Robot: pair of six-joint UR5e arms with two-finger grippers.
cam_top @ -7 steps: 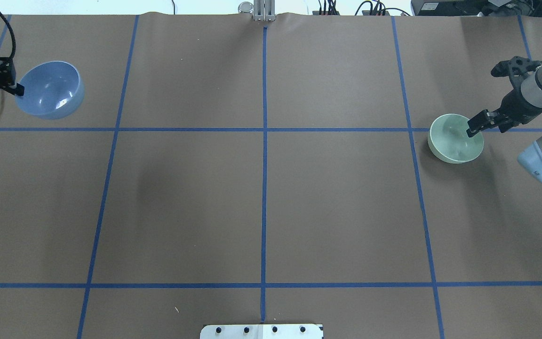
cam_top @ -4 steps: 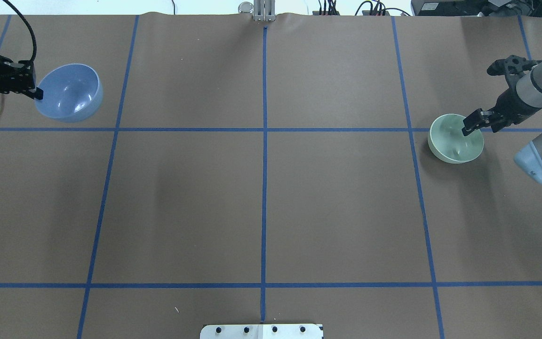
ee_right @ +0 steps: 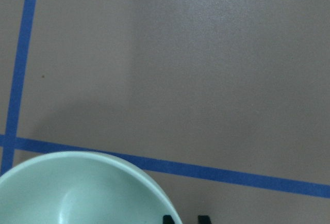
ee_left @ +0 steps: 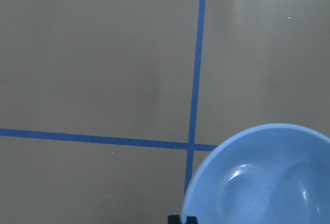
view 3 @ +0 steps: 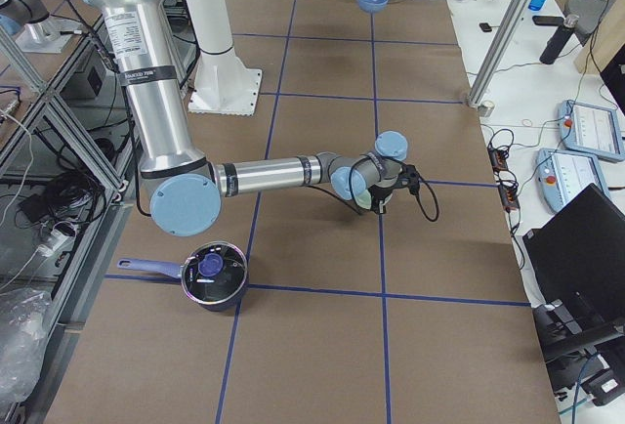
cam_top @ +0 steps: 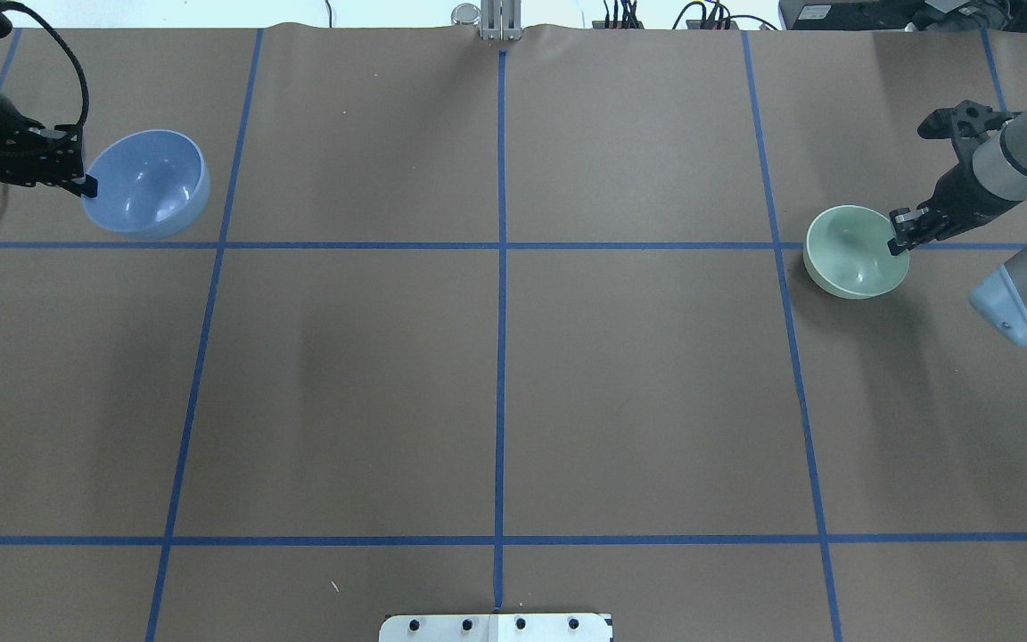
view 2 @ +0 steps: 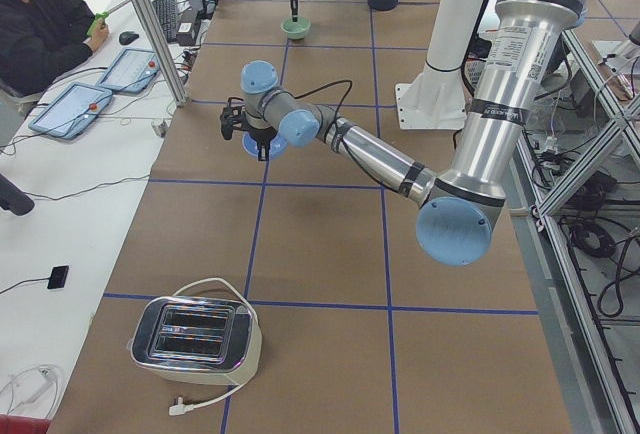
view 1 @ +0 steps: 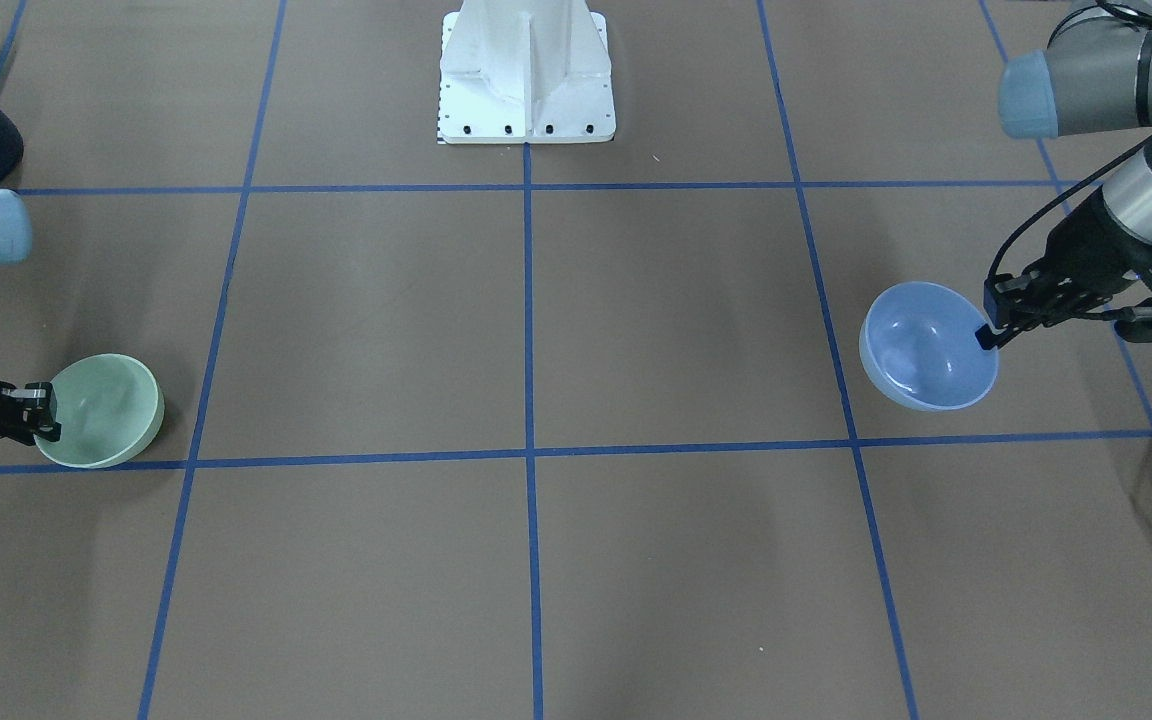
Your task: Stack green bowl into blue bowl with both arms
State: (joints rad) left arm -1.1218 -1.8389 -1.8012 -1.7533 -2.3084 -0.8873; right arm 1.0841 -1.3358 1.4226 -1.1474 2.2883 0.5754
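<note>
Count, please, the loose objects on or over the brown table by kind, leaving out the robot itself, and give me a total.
Bowls: 2, the green bowl and the blue bowl
Toasters: 1, the chrome toaster
Pots: 1, the lidded pot
Total: 4

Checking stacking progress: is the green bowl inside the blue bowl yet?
Out: green bowl far on the robot's right, blue bowl far on its left, wide apart.
</note>
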